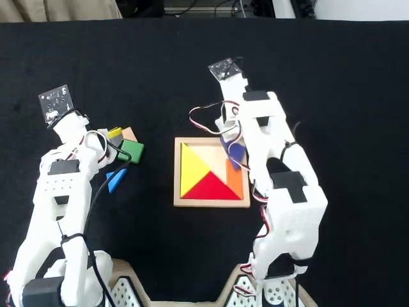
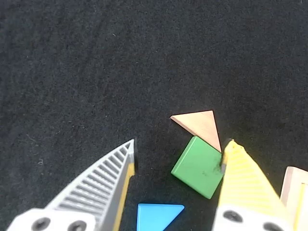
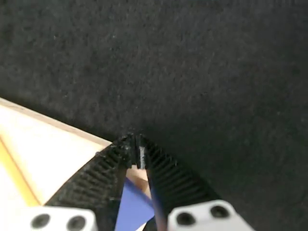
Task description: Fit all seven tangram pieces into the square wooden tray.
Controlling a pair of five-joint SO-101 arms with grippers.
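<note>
Right gripper (image 3: 136, 144): my black fingers are squeezed to a sliver at the tips, holding nothing, with the blue-violet piece (image 1: 236, 155) beneath them. The tips sit at the far rim of the wooden tray (image 1: 176, 185), near its far right corner. The piece lies over the tray's right side, over the far end of the orange triangle (image 1: 236, 182). I can't tell whether it touches the tray floor.

Tray contents:
- The yellow triangle (image 1: 193, 167) is on the left side.
- The red triangle (image 1: 209, 187) lies along the near edge.
- The orange triangle sits against the right wall.
- All three lie flat, yellow against red and red against orange.
- Bare wood shows across the far part.

Left gripper (image 2: 181, 141): spread wide, holding nothing, low over the black cloth (image 1: 332, 83) left of the tray.
- The green square (image 2: 198, 167) lies flat between my fingers, hard over to one side.
- My yellow finger (image 2: 240, 183) is against its edge, and my white ribbed finger (image 2: 103, 192) is well apart from it.
- The tan triangle (image 2: 199, 126) lies just past the fingertips, with one edge touching the square's corner.
- The blue triangle (image 2: 156, 215) lies flat on the cloth, farther back between the fingers, near the square but apart from it.
- All three loose pieces sit left of the tray, apart from it.
</note>
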